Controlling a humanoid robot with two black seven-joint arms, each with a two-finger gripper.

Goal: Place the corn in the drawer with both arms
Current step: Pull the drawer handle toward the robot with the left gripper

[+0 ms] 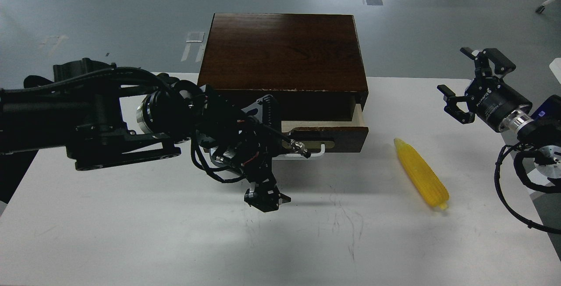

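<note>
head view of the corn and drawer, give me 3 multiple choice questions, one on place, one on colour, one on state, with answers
1. Where does the corn lie?
A. inside the drawer
B. on the white table, right of the box
C. on top of the box

2. What colour is the drawer handle?
A. white
B. red
C. black

3. How far out is the drawer?
A. fully shut
B. pulled out a little
C. lying out of the box

Answers:
1 B: it rests on the table, apart from the box and untouched by either gripper.
2 A: a white bar shows under the beige plate.
3 B: pale wood shows behind the front, which stands proud of the box.

The left gripper hangs before the drawer; the right gripper is open.
</note>
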